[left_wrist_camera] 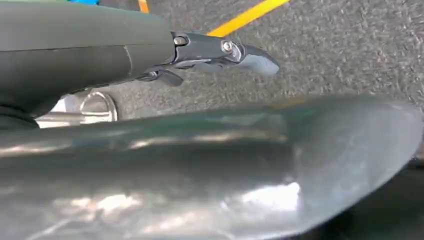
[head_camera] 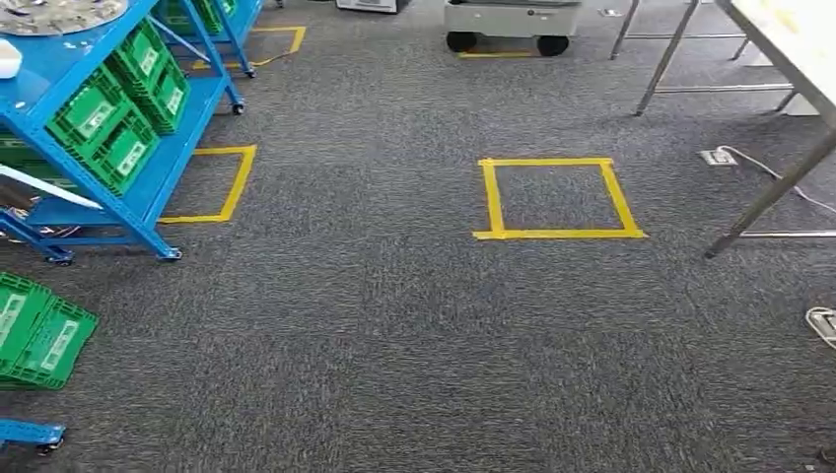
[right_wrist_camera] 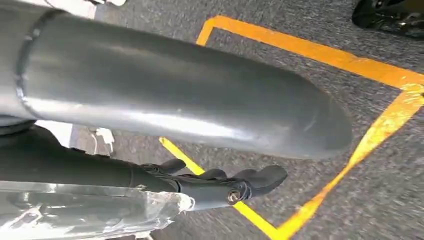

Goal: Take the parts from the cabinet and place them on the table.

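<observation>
- Where the right hand (right_wrist_camera: 220, 185) appears in the right wrist view, its dark fingers lie stretched out and close together under the thick thumb. The hand's own film-wrapped shell (right_wrist_camera: 85, 212) sits against them, and no part is seen in the hand.
- Left hand (left_wrist_camera: 210, 52): a finger is extended well apart from the thumb, with carpet visible in the gap and nothing held.
- Handling, as a judgement: the crinkled clear film looks slippery and yielding, and the hand's shell under it is probably rigid.
- Tape square (head_camera: 557, 234): yellow, on grey carpet, just toward 2 to 3 o'clock from the centre of the head view.
- Cabinet (head_camera: 173, 158): a blue wheeled rack at 9 to 10 o'clock carrying tilted green bins (head_camera: 123, 148), where the parts are presumably stored.
- Table (head_camera: 789, 39): its pale top is at 2 o'clock, well apart from the cabinet.
- Hidden or unclear: the bin contents cannot be seen, and both the table and the cabinet are cut off by the frame. The thumbs mask much of each wrist view, and the hand's shape inside the film is indistinct.
</observation>
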`<state>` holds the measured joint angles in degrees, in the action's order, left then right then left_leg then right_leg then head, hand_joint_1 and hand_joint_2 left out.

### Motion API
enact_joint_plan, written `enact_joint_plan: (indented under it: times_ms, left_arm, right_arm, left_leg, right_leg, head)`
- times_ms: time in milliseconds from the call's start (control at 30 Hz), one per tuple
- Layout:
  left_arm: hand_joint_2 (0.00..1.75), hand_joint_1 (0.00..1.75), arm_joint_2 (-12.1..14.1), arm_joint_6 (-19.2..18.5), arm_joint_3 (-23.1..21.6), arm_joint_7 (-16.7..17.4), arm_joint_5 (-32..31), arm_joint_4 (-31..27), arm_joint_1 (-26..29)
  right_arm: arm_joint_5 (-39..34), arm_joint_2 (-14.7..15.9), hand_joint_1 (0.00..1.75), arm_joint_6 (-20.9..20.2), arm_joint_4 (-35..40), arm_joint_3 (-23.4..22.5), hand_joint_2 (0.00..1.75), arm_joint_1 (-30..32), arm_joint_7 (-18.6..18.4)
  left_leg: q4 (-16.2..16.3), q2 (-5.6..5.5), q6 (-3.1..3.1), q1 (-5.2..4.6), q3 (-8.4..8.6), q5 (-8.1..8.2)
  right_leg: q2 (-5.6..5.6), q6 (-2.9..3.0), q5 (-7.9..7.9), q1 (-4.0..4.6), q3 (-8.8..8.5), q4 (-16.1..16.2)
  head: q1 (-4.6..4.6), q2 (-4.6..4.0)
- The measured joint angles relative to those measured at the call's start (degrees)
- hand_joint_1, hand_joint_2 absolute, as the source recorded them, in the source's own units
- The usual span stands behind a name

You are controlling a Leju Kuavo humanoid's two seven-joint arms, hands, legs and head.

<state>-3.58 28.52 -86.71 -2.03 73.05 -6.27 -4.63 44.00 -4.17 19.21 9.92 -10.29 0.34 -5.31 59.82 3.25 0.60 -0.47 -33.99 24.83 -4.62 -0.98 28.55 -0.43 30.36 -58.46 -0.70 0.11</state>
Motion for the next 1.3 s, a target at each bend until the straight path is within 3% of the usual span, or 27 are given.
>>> enact_joint_plan:
  times_ms: [33, 100, 167, 200, 233, 267, 333, 367, 400, 467, 500, 533, 667, 700, 733, 767, 833, 867, 900, 967, 1000, 1033, 1167, 1200, 1233, 1267, 1300]
  left_arm:
    - [0.0, 0.0, -0.05, 0.0, 0.0, 0.0, 0.09, 0.0, -0.29]
    - [0.0, 0.0, -0.2, 0.0, 0.0, 0.0, 0.24, 0.0, -0.44]
    - [0.0, 0.0, -0.16, 0.0, 0.0, 0.02, 0.37, 0.0, -0.15]
    - [0.0, 0.0, -0.16, 0.0, 0.0, 0.07, 0.46, 0.0, -0.01]
    - [0.0, 0.0, -0.09, 0.0, 0.0, 0.09, 0.46, 0.0, -0.06]
    - [0.0, 0.0, -0.13, -0.11, 0.0, 0.09, 0.44, 0.0, -0.24]
    - [0.0, 0.0, -0.24, -0.2, 0.0, 0.09, 0.33, 0.0, -0.34]
    - [0.0, 0.0, -0.22, -0.26, 0.0, 0.09, 0.31, 0.0, -0.3]
    - [0.0, 0.0, -0.2, -0.28, 0.0, 0.11, 0.31, 0.0, -0.23]
    - [0.0, 0.0, -0.24, -0.37, 0.0, 0.11, 0.31, 0.0, -0.21]
    - [0.0, 0.0, -0.24, -0.39, 0.0, 0.11, 0.28, 0.0, -0.26]
    - [0.0, 0.0, -0.16, -0.39, -0.02, 0.11, 0.3, 0.0, -0.43]
    - [0.0, 0.0, -0.02, -0.39, 0.0, 0.17, 0.46, 0.0, -0.09]
    - [0.0, 0.0, 0.0, -0.37, 0.0, 0.22, 0.52, 0.0, -0.06]
    - [0.0, 0.0, -0.02, -0.37, -0.02, 0.26, 0.59, 0.0, -0.11]
    - [0.0, 0.0, -0.02, -0.35, -0.02, 0.26, 0.63, 0.0, -0.25]
    - [0.0, 0.0, -0.05, -0.35, -0.02, 0.26, 0.68, 0.0, -0.39]
    - [0.0, 0.0, -0.05, -0.35, -0.02, 0.26, 0.68, 0.0, -0.32]
    - [0.0, 0.0, -0.05, -0.35, -0.02, 0.26, 0.68, 0.0, -0.2]
    - [0.0, 0.0, 0.04, -0.35, -0.02, 0.26, 0.63, 0.0, -0.09]
    - [0.0, 0.0, 0.04, -0.35, -0.02, 0.26, 0.57, 0.0, -0.12]
    - [0.0, 0.0, 0.02, -0.37, -0.02, 0.28, 0.39, 0.0, -0.17]
    - [0.0, 0.0, 0.04, -0.48, -0.02, 0.31, 0.31, 0.0, -0.23]
    - [0.0, 0.0, 0.02, -0.48, -0.02, 0.35, 0.28, 0.0, -0.15]
    - [0.0, 0.0, 0.09, -0.48, -0.02, 0.42, 0.26, 0.0, -0.08]
    - [0.0, 0.0, 0.06, -0.5, -0.04, 0.44, 0.24, 0.0, -0.17]
    - [0.0, 0.0, -0.02, -0.55, -0.04, 0.44, 0.22, 0.0, -0.32]
  right_arm:
    - [0.04, 0.02, 0.0, 0.02, 0.0, 0.0, 0.0, 0.09, 0.0]
    - [0.13, 0.02, 0.0, 0.02, 0.0, 0.0, 0.0, 0.0, 0.0]
    - [0.24, 0.0, 0.0, 0.02, 0.04, 0.0, 0.0, -0.21, 0.07]
    - [0.26, 0.02, 0.0, 0.04, 0.09, 0.0, 0.0, -0.26, 0.07]
    - [0.28, 0.02, 0.0, 0.09, 0.09, 0.0, 0.0, -0.19, 0.15]
    - [0.26, 0.0, 0.0, 0.09, 0.09, 0.0, 0.0, -0.12, 0.15]
    - [0.26, 0.0, 0.0, 0.07, 0.09, 0.0, 0.0, 0.03, 0.15]
    - [0.26, 0.02, 0.0, 0.07, 0.09, 0.0, 0.0, 0.12, 0.15]
    - [0.28, 0.02, 0.0, 0.07, 0.09, -0.02, 0.0, 0.23, 0.13]
    - [0.33, 0.02, 0.0, 0.07, 0.09, -0.02, 0.0, 0.18, 0.15]
    - [0.33, 0.02, 0.0, 0.07, 0.07, -0.02, 0.0, 0.17, 0.15]
    - [0.35, 0.0, 0.0, 0.0, 0.02, -0.02, 0.0, 0.24, 0.17]
    - [0.42, -0.02, 0.0, -0.07, 0.02, -0.02, 0.0, -0.02, 0.28]
    - [0.44, 0.04, 0.0, -0.07, 0.02, -0.04, 0.0, -0.02, 0.28]
    - [0.44, 0.07, 0.0, -0.04, 0.02, -0.04, 0.0, -0.02, 0.33]
    - [0.44, 0.07, 0.0, -0.09, 0.02, -0.04, 0.0, 0.02, 0.33]
    - [0.44, 0.07, 0.0, -0.18, 0.02, -0.04, 0.0, 0.26, 0.35]
    - [0.44, 0.07, 0.0, -0.17, 0.02, -0.04, 0.0, 0.29, 0.33]
    - [0.44, 0.07, 0.0, -0.17, 0.02, -0.07, 0.0, 0.27, 0.33]
    - [0.42, 0.07, 0.0, -0.17, 0.02, -0.07, 0.0, 0.1, 0.35]
    - [0.44, 0.07, 0.0, -0.17, 0.02, -0.07, 0.0, 0.06, 0.35]
    - [0.44, 0.07, 0.0, -0.17, 0.02, -0.07, 0.0, 0.04, 0.37]
    - [0.42, 0.07, 0.0, -0.2, 0.04, -0.09, 0.0, -0.11, 0.41]
    - [0.42, 0.07, 0.0, -0.2, 0.11, -0.11, 0.0, -0.17, 0.42]
    - [0.42, 0.07, 0.0, -0.17, 0.11, -0.18, 0.0, -0.19, 0.46]
    - [0.42, 0.07, 0.0, -0.18, 0.09, -0.33, 0.0, -0.12, 0.46]
    - [0.42, 0.07, 0.0, -0.2, 0.09, -0.37, 0.0, -0.06, 0.46]
  left_leg:
    - [-2.65, 1.65, 0.2, -0.62, 1.17, 0.73]
    - [-2.64, 0.32, -0.48, -0.54, 0.88, 0.81]
    - [-3.11, -1.25, -1.21, -0.48, 1.08, 0.62]
    - [-3.22, -1.76, -1.5, -0.15, 1.27, 0.4]
    - [-3.2, -2.31, -1.9, -0.02, 1.27, 0.35]
    - [-3.2, -2.99, -2.15, -0.01, 1.24, 0.34]
    - [-3.19, -4.56, -2.27, -0.05, 1.26, 0.38]
    - [-3.19, -5.46, -2.27, -0.05, 1.33, 0.38]
    - [-3.13, -6.33, -2.26, -0.01, 1.4, 0.38]
    - [-3.08, -8.11, -2.04, 0.23, 1.7, 0.46]
    - [-2.97, -8.83, -1.7, 0.29, 1.73, 0.57]
    - [-2.52, -9.54, -1.21, -0.02, 1.36, 0.69]
    - [-3.03, -11.96, 0.18, 0.54, 0.7, -0.14]
    - [-2.42, -9.49, 0.3, 0.35, 0.52, 0.48]
    - [-0.4, -6.36, 0.55, 0.12, -0.48, 2.01]
    - [3.44, -4.96, 0.8, 0.15, -2.37, 4.19]
    - [13.07, -4.12, 0.97, 0.25, -7.08, 8.2]
    - [15.32, -4.09, 1.02, 0.28, -8.31, 8.45]
    - [14.59, -4.05, 0.98, 0.28, -7.88, 7.26]
    - [6.03, -3.39, 0.58, 0.19, -3.45, 2.2]
    - [1.21, -1.96, 0.29, 0.03, -0.75, 0.26]
    - [-2.33, 2.04, 0.06, -0.56, 1.17, 0.25]
    - [-3.17, -0.35, -0.8, -0.92, 1.01, 0.49]
    - [-3.78, -1.19, -1.31, -0.2, 1.54, 0.0]
    - [-3.8, -1.66, -1.54, -0.09, 1.61, 0.04]
    - [-3.79, -2.34, -1.83, 0.0, 1.57, -0.06]
    - [-3.79, -3.07, -1.96, 0.02, 1.54, -0.05]
  right_leg:
    - [-0.62, -0.42, 0.47, 0.6, 0.11, -0.38]
    - [-1.82, -0.72, 0.65, 0.62, 0.19, 0.15]
    - [-3.11, -1.35, 0.97, 0.51, -1.04, 0.3]
    - [-0.02, -1.8, 1.62, 0.32, -0.45, -0.64]
    - [2.7, -1.89, 3.5, 0.21, 0.81, -3.49]
    - [3.88, -1.99, 5.94, 0.2, 3.02, -8.29]
    - [4.46, -2.06, 9.25, 0.26, 7.69, -17.42]
    - [4.49, -2.03, 8.86, 0.26, 8.74, -18.7]
    - [4.51, -1.97, 7.13, 0.23, 8.41, -17.15]
    - [5.34, -1.99, 1.28, -0.07, 4.3, -7.49]
    - [7.89, -2.29, -0.9, -0.53, 1.99, -2.42]
    - [10.65, -2.34, 0.13, -0.87, 1.25, -0.56]
    - [8.21, -0.69, -0.4, -0.52, 0.82, -0.44]
    - [7.25, -0.31, -0.6, -0.6, 0.67, -0.21]
    - [6.75, 0.02, -0.61, -0.5, 0.62, -0.09]
    - [5.93, 0.25, -0.53, -0.33, 0.65, -0.09]
    - [3.9, 0.55, -0.32, -0.07, 0.65, -0.09]
    - [3.01, 0.63, -0.25, -0.01, 0.63, -0.1]
    - [2.25, 0.69, -0.18, 0.04, 0.56, -0.1]
    - [0.86, 0.58, 0.06, 0.09, 0.23, -0.09]
    - [0.31, 0.47, 0.18, 0.1, -0.02, -0.09]
    - [-0.14, 0.21, 0.4, 0.36, -0.22, -0.11]
    - [-2.58, -0.7, 0.8, 0.66, -1.09, 0.45]
    - [-1.95, -1.24, 1.3, 0.51, -0.64, 0.12]
    - [1.34, -1.52, 2.37, 0.48, -0.3, -1.4]
    - [3.36, -1.64, 4.63, 0.3, 1.48, -5.47]
    - [4.11, -1.77, 6.86, 0.22, 3.83, -10.36]
  head:
    - [-0.07, 0.0]
    - [0.2, 0.0]
    - [0.13, 0.0]
    - [0.35, 0.0]
    - [0.59, 0.0]
    - [0.76, 0.0]
    - [0.87, 0.0]
    - [0.83, 0.0]
    - [0.87, 0.0]
    - [0.83, 0.0]
    - [0.9, 0.0]
    - [0.96, 0.0]
    - [0.81, 0.0]
    - [0.83, 0.0]
    - [0.19, 0.0]
    - [0.24, 0.0]
    - [0.22, 0.0]
    - [0.22, 0.0]
    - [0.2, 0.0]
    - [0.2, 0.0]
    - [0.2, 0.0]
    - [0.2, 0.0]
    - [0.26, 0.0]
    - [0.15, 0.0]
    - [0.61, 0.0]
    - [0.81, 0.0]
    - [0.87, 0.0]
